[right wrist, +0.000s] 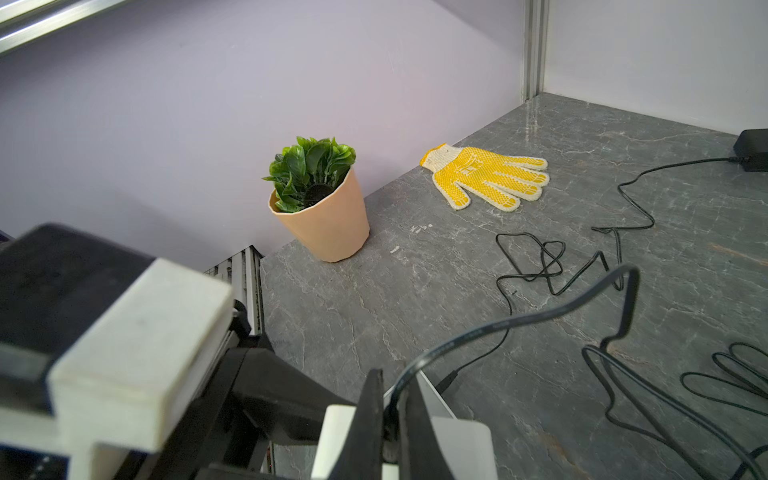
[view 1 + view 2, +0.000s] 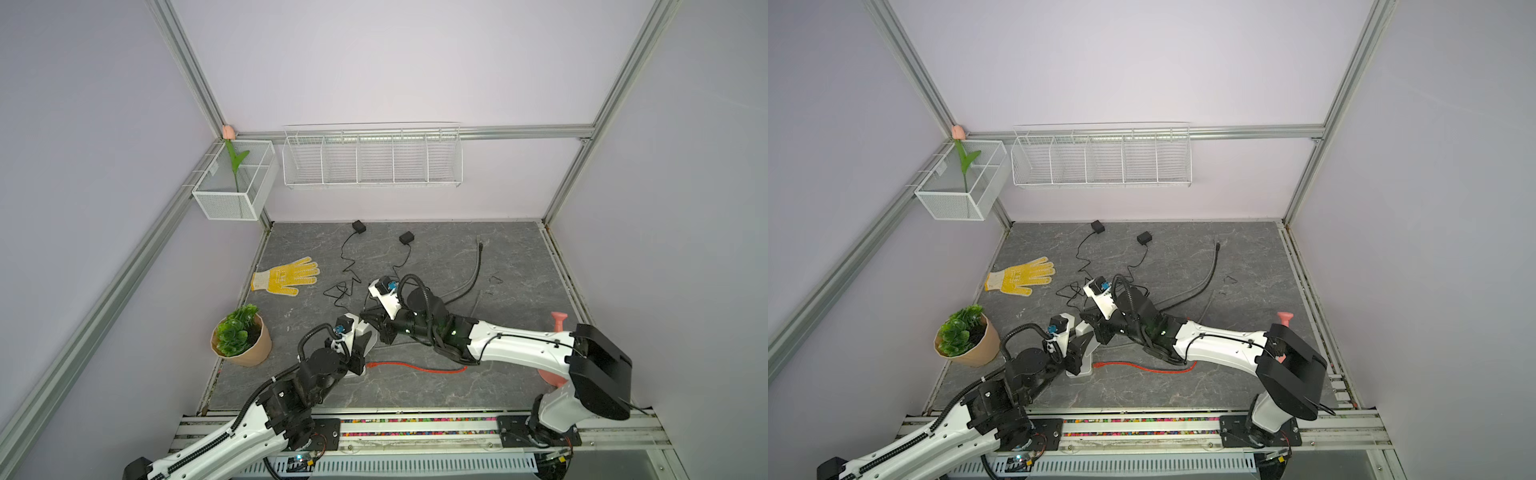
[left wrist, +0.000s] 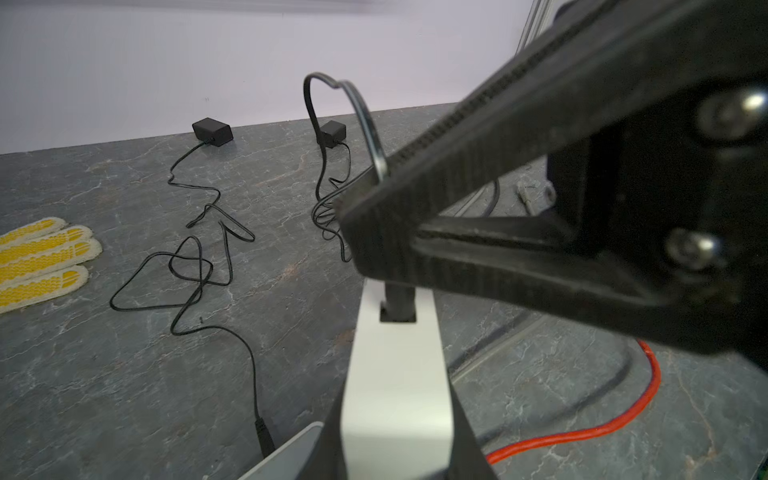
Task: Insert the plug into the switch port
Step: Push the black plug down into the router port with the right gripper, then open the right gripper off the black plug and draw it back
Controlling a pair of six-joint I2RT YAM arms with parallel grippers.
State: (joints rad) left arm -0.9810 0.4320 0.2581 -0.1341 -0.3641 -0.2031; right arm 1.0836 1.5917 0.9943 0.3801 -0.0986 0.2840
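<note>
The switch (image 3: 395,374) is a white box standing upright, and my left gripper (image 3: 397,436) is shut on its two sides. In both top views this grip sits at the table's front middle (image 2: 360,345) (image 2: 1077,347). My right gripper (image 1: 392,386) reaches in from the right and is shut on the black plug (image 3: 397,305). The plug's thin black cable (image 1: 540,316) arches up and away from it. The plug's tip stands in a dark port on the switch's upper face. How deep it sits is hidden by the right gripper's finger (image 3: 478,199).
A pale slab (image 3: 291,453) with another black cable plugged into it lies beside the switch. A red cable (image 2: 415,368) runs along the front. Loose black leads and two adapters (image 2: 358,226) (image 2: 406,237), a grey cable (image 2: 473,274), a yellow glove (image 2: 286,276) and a potted plant (image 2: 241,336) are also on the table.
</note>
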